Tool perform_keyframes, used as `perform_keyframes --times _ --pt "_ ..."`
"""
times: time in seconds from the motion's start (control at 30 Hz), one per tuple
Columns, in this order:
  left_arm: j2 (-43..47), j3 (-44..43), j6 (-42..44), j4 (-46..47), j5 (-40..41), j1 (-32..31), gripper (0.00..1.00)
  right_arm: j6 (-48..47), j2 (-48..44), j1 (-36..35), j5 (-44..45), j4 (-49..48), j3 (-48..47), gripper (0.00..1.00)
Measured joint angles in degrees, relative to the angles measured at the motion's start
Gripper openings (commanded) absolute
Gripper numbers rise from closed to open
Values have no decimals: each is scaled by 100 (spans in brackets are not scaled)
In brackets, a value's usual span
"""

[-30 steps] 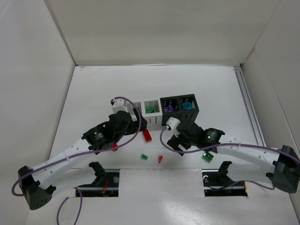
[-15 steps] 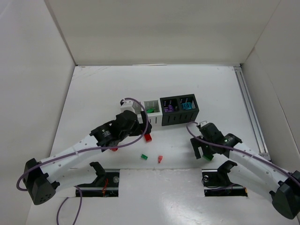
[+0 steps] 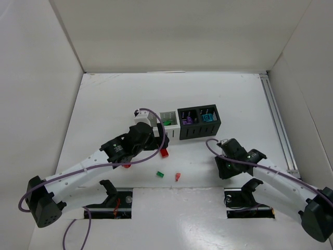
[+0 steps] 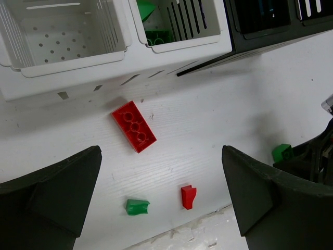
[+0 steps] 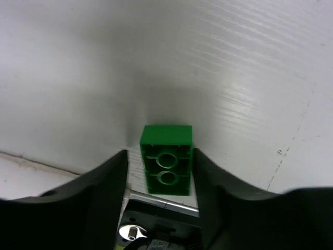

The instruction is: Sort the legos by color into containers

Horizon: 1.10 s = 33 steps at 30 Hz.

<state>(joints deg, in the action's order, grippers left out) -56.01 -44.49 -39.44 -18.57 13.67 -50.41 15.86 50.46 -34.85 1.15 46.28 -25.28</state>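
While the left gripper [image 4: 161,151] is hanging over the table [image 3: 104,104] with its jaws spread wide and nothing between them, the right gripper [image 5: 159,153] is sitting low near the table's near edge, straddling a green brick [image 5: 166,160]. One finger [image 5: 213,182] is seeming to meet the brick's side, while a thin gap is showing at the other finger [image 5: 99,182], so whether this claw is truly clamping the brick cannot be told. The brick is lying flat on the white surface, with two round shapes showing on its upper face.

Below the left wrist camera, a red brick [image 4: 134,126] is lying studs down and askew, just in front of the containers [image 3: 179,124] but apart from them. Nearer the arms, a small green piece [image 4: 137,206] and a small red piece [image 4: 188,197] are lying near each other without touching.

The containers are standing in a row across the middle of the table. The first white bin [image 4: 62,31], at the left end, is showing its perforated floor, and the second white bin [image 4: 177,28] is holding green pieces [image 4: 158,37]. Beside it, the first black bin [image 3: 188,120] is holding something purple, and the second black bin [image 3: 208,117] is holding something teal; their shapes are too small to make out.

A bit of red [image 3: 126,165] is peeking out beside the left arm, too hidden to identify
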Motion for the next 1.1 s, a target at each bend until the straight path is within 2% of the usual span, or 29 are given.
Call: perform_keyframes --times 0.1,0.17,0.23,0.37,0.43,0.73,0.9,1.03,1.1 --pt "2 2 2 0 2 0 100 22 -181 0 -63 2 42 38" --pt "4 2 2 0 9 0 100 33 -262 0 -83 2 66 23" --pt "4 2 0 -2 17 0 100 -42 -280 0 -116 -46 70 15" --pt "44 2 -55 -9 28 0 100 -503 -258 -223 -210 -540 -7 15" --pt "101 26 -157 -20 28 0 100 -903 -57 -428 -254 -844 -363 16" --pt "627 702 -962 -256 -15 0 100 -2684 2074 -752 -584 -3064 -3451 20" --pt "577 879 -1266 -343 -103 -9 99 -3185 3303 -920 -697 -3506 -4618 24" --pt "278 883 -1449 -382 -197 -44 99 -3331 3930 -944 -726 -3550 -4872 32" --pt "122 883 -1539 -431 -225 -114 99 -3379 4094 -951 -723 -3493 -4872 44"
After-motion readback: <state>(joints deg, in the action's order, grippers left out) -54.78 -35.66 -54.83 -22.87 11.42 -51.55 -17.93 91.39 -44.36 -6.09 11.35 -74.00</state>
